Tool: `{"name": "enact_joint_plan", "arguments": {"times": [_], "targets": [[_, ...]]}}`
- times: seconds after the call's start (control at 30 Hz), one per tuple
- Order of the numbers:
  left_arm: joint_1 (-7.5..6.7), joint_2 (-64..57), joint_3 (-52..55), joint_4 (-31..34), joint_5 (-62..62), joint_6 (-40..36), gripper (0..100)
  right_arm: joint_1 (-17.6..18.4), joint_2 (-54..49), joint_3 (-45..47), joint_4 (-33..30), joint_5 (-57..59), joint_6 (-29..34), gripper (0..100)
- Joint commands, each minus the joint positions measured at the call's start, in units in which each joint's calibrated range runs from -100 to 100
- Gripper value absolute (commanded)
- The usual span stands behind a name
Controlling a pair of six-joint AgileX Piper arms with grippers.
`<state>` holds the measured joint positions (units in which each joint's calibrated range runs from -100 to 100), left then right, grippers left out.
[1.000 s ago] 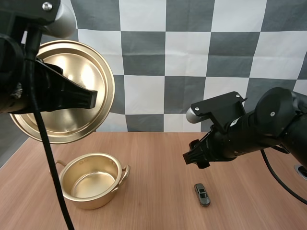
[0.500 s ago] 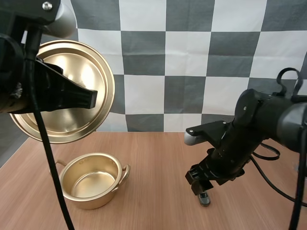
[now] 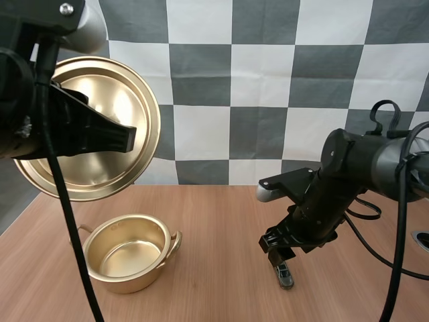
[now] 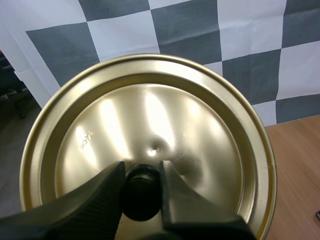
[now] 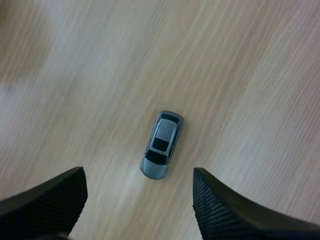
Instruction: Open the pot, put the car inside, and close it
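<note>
Bright, even light on our wooden table [image 5: 240, 60]; one soft dim patch well beyond our right gripper's [image 5: 138, 173] spread fingers. The car [image 5: 162, 145] between them throws hardly any shadow. Pale glare streaks cross the lid [image 4: 150, 110] just past our left gripper's [image 4: 141, 167] fingers.

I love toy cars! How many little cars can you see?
1. The grey car lies on the table, to the right of the open pot, right under the open right gripper. No car shows inside the pot.
</note>
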<state>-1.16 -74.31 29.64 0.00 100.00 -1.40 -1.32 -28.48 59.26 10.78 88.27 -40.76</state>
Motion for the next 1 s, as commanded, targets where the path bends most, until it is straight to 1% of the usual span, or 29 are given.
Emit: {"name": "enact_joint_plan", "arguments": {"times": [0.0, 0.4, 0.7, 0.97], "targets": [[0.04, -0.02, -0.05, 0.0, 0.0, 0.04, 0, 0.05, 1.3, 0.01, 0.08, 0.09, -0.02, 100], [0.04, -0.02, -0.05, 0.0, 0.0, 0.04, 0, 0.05, 8.79, 0.01, 0.08, -3.53, -1.0, 100], [0.04, -0.02, -0.05, 0.0, 0.0, 0.04, 0, 0.05, 17.06, 0.01, 0.53, -7.19, -2.13, 100], [0.04, -0.02, -0.05, 0.0, 0.0, 0.04, 0, 0.05, 19.83, 0.01, 0.53, -9.08, -2.7, 100]]}}
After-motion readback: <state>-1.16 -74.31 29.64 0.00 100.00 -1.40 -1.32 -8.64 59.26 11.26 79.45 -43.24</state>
